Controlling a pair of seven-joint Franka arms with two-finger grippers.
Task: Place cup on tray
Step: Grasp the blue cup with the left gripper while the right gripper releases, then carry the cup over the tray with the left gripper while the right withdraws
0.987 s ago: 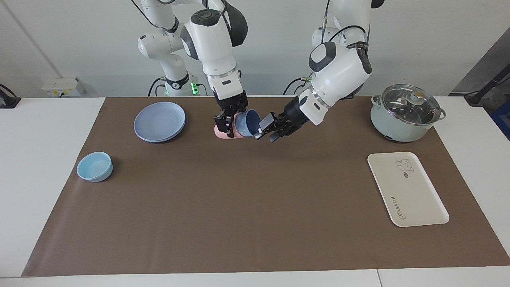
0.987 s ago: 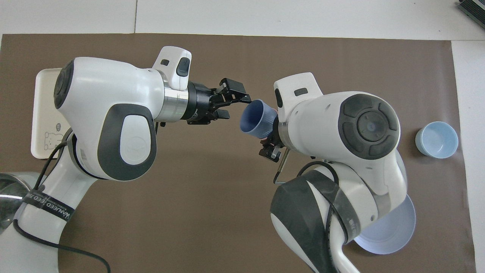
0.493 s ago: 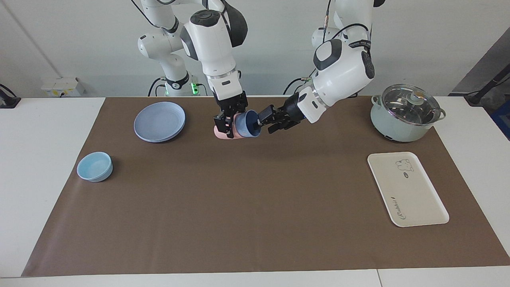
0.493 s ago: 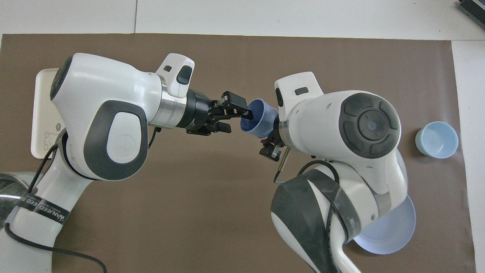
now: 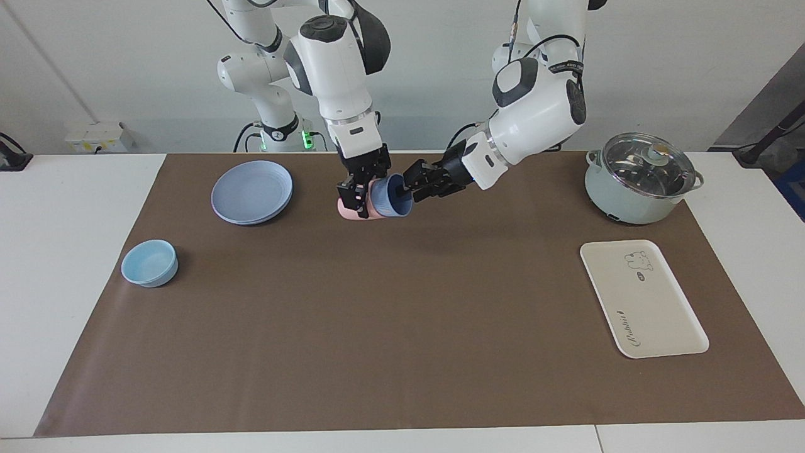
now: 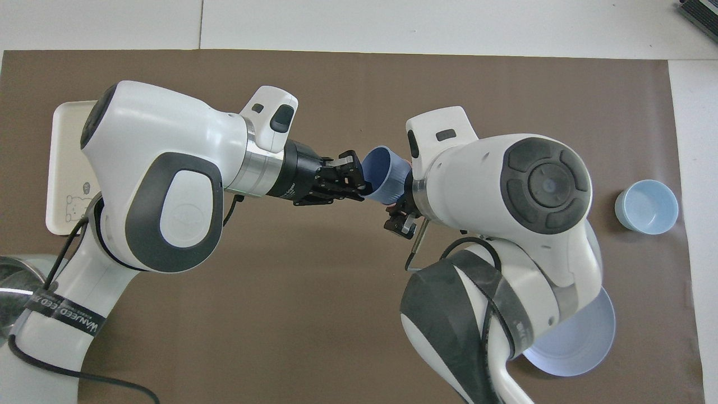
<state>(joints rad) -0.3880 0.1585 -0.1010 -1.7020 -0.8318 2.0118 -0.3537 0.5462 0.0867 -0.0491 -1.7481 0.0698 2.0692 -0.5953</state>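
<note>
The periwinkle cup is held tilted on its side in my right gripper, which is shut on its base end, over the middle of the mat. The cup's mouth faces the left arm; it also shows in the overhead view. My left gripper is at the rim of the cup's mouth, as the overhead view also shows. The cream tray lies flat toward the left arm's end of the table, with nothing on it.
A pink cup is held in the right gripper too, around the periwinkle cup's base. A round blue plate and a light-blue bowl lie toward the right arm's end. A lidded pot stands nearer to the robots than the tray.
My left gripper has moved in toward the right arm and up to the cup's mouth, from a short gap away. The right gripper and cup have stayed in place.
</note>
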